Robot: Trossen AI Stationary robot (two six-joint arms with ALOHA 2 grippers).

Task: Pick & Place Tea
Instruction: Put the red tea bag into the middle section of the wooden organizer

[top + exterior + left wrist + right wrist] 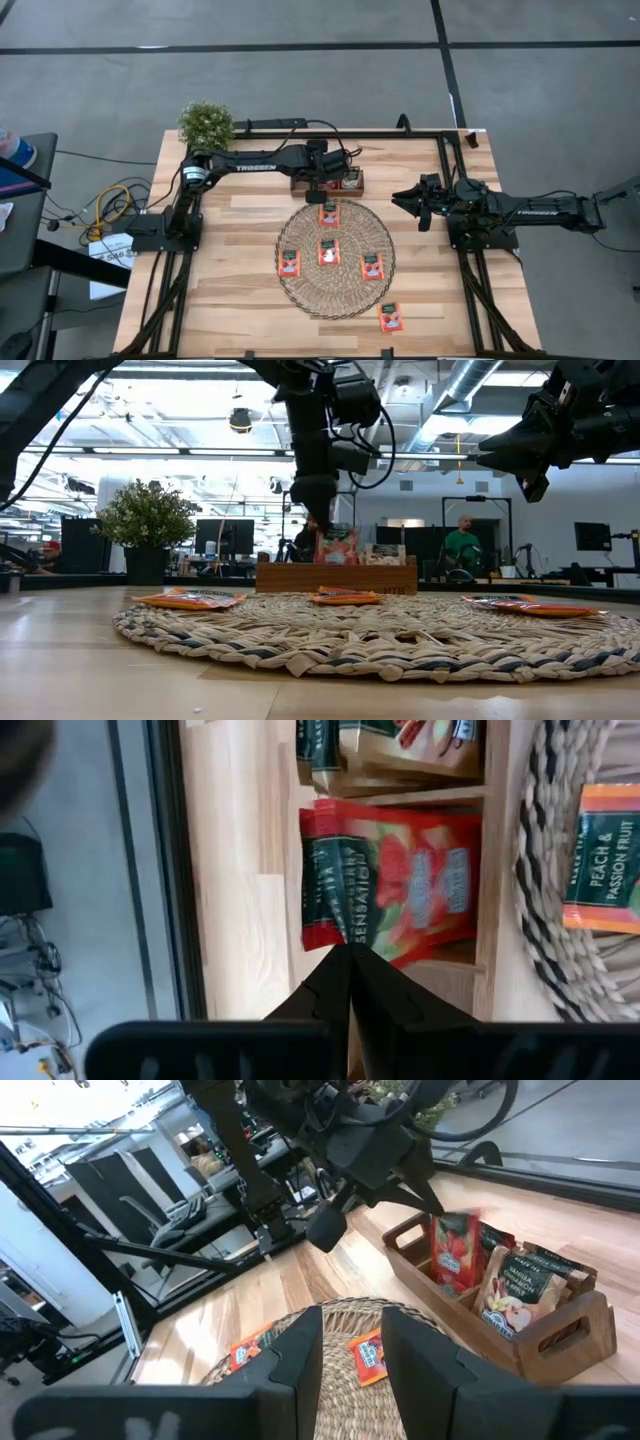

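My left gripper (318, 192) is over the small wooden tray (300, 185) at the far side of the round woven mat (335, 295), shut on a red tea sachet (400, 880) with a dark green band. The sachet stands upright in the tray's end compartment (455, 1245). Several orange tea sachets lie flat on the mat, among them one close to the tray (329, 214) and one at the mat's middle (327, 252). My right gripper (352, 1350) waits at the table's right side, open and holding nothing. My left gripper pinches one edge of the red sachet (345, 942), close to its green band, between its two fingertips. The fingers slant down from above. The sachet stands upright below them (337, 547), its lower part behind the tray's wall (335, 575); whether it rests on the tray's floor I cannot tell.
More sachets stand in the tray's other compartment (520, 1285). One orange sachet (391, 317) lies on the bare table near the front edge, off the mat. A potted plant (207, 122) stands at the far left corner. Bare wood lies left and right of the mat.
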